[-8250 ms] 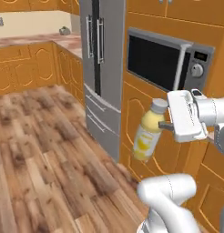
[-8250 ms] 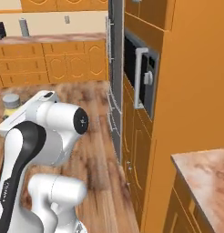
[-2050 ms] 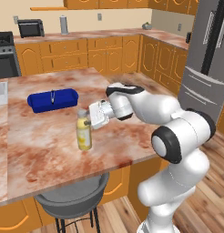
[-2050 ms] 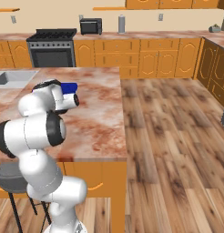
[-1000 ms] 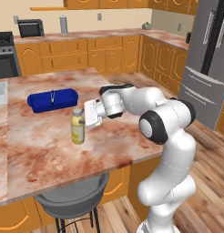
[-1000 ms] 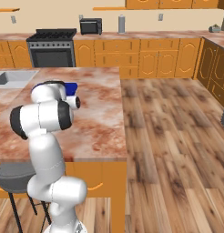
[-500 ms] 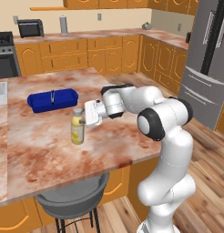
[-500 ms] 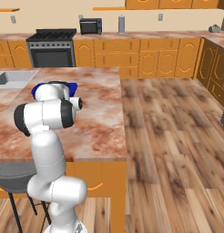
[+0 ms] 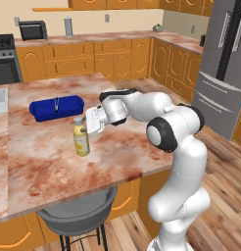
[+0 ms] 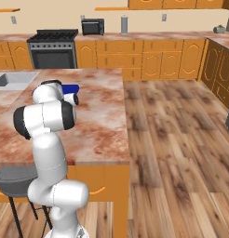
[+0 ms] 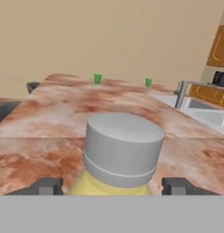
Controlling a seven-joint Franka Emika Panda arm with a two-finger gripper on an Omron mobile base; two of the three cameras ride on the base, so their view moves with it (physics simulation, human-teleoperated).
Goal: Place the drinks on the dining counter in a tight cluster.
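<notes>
Yellow bottle (image 9: 82, 140) with its grey cap (image 11: 123, 148) is tilted on the marbled desk (image 9: 54, 162), cap leaning to the left, away from the arm. We see the claw (image 9: 87, 122) level with the bottle's neck, reaching in sideways from the arm's side. In the hand view its two dark fingertips (image 11: 46, 186) stand on either side of the bottle's shoulder, with a visible gap between each tip and the yellow body, so we read the claw as released and straddling the bottle rather than clenched on it. Whether a pad brushes the plastic we cannot tell.

Beyond the claw, farther from the robot, a long blue box (image 9: 57, 107) lies flat on the same desk, lid shut, contents hidden. Straight ahead of the claw in the hand view two small green cups (image 11: 98, 78) stand at the far edge of the desk, and to one side a sink (image 11: 200, 109) with a faucet is sunk into the top. A grey stool (image 9: 81, 215) sits under the desk's near edge.
</notes>
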